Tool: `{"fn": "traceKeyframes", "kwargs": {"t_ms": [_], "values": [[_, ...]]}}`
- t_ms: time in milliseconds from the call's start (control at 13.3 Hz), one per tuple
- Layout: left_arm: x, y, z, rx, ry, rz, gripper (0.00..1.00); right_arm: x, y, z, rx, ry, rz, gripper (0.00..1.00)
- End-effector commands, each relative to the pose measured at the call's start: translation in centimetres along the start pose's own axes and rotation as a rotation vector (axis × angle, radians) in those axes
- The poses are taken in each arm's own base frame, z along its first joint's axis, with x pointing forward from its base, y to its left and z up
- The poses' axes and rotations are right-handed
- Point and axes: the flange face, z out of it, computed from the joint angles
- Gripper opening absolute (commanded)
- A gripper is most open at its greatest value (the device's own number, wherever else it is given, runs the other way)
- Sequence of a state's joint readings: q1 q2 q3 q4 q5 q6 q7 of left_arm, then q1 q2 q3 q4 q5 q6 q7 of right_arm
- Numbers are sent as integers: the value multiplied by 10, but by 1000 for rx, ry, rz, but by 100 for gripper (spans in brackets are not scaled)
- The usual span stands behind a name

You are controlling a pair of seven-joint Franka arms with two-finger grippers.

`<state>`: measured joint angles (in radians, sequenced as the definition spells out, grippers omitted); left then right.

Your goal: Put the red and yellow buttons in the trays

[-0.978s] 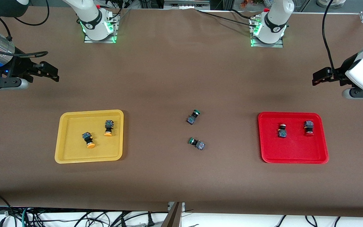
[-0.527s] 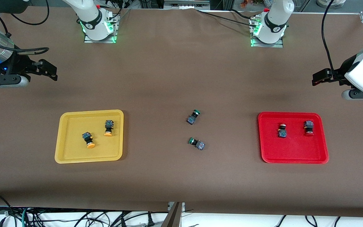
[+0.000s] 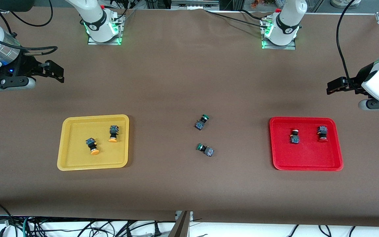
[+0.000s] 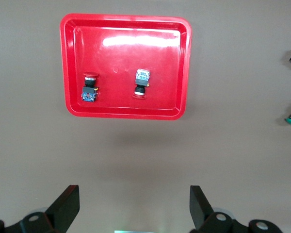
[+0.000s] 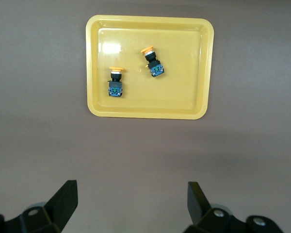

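Where the matte brown table covering (image 3: 176, 82) lies smooth and unbroken, two shallow rectangular trays of glossy plastic rest flat on it, each with rounded corners and a raised rim. Yellow tray (image 3: 65, 144), toward the right arm's end of the table: holds two yellow-capped buttons, both lying on their sides, each a dark square body with a round orange-yellow cap; one yellow-capped button (image 3: 113, 133) lies farther from the front camera than the other yellow-capped button (image 3: 92, 146), the two apart. Red tray (image 3: 308, 161), toward the left arm's end: holds two red-capped buttons of the same form, one red-capped button (image 3: 295, 136) and the other red-capped button (image 3: 322, 133) side by side, well apart. Between the trays, on the bare covering, lie two green-capped buttons (image 3: 201, 122) (image 3: 205, 149), tipped over. Right gripper (image 3: 54, 71): over bare covering near the table's edge, fingers spread wide, holding nothing. Left gripper (image 3: 336, 85): over bare covering near the red tray, fingers (image 4: 68, 206) likewise wide apart and empty.
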<state>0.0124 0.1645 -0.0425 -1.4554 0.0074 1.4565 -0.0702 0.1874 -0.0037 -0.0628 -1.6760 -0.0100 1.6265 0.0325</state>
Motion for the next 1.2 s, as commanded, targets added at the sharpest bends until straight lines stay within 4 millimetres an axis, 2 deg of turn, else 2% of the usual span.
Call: {"fn": "traceKeyframes", "kwargs": {"t_ms": [0, 677, 1054, 1129], "values": [[6, 2, -6, -24, 7, 0, 100, 2, 1, -2, -11, -14, -9, 100], [7, 1, -5, -24, 5, -5, 100, 10, -20, 6, -23, -6, -46, 100], [7, 2, -4, -24, 4, -5, 100, 9, -20, 2, -14, -4, -46, 100], [7, 2, -5, -24, 7, -5, 100, 9, -15, 1, -13, -4, -42, 100]]}}
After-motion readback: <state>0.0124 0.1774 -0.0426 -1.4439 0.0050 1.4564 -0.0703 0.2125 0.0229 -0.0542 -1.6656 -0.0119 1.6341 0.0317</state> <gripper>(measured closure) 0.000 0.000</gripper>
